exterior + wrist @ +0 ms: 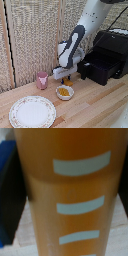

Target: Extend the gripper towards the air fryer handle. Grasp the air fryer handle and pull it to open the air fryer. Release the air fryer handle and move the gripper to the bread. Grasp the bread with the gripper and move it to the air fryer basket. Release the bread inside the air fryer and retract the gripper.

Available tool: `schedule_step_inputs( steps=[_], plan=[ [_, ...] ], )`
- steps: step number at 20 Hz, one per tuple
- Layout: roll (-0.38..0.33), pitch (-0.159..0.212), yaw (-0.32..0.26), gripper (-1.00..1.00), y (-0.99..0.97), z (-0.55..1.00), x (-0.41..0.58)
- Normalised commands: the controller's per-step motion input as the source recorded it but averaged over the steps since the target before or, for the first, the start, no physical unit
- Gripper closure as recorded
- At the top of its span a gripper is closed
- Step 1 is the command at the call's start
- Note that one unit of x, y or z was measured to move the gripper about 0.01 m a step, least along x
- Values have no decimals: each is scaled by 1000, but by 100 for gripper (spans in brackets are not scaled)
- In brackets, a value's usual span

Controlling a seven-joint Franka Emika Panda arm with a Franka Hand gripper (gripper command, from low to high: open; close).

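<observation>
The gripper (66, 78) hangs low over the table, just behind a white bowl. The bread (70, 193), an orange-brown block with pale stripes, fills the wrist view. A dark blue finger (7, 193) stands at its side, and the other finger is hidden. In the exterior view a bit of the bread (68, 82) shows under the fingers, and the gripper is still closing on it. The black air fryer (114, 42) stands at the exterior view's right. Its basket (100, 67) is pulled out and open on top. The handle is not clearly visible.
A white bowl (64, 92) with yellow pieces sits just in front of the gripper. A pink cup (42, 79) stands toward the exterior view's left. A patterned plate (32, 111) lies near the front. A woven screen backs the wooden table (95, 107).
</observation>
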Motion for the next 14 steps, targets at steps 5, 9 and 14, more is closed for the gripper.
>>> schedule_step_inputs(
  steps=[5, 9, 14],
  plan=[
    [-2, -79, -159, 100, 285, 588, 119],
    [-32, -47, -219, 100, 349, 987, 130],
    [-19, -20, -238, 100, 241, 1000, 70]
  ],
)
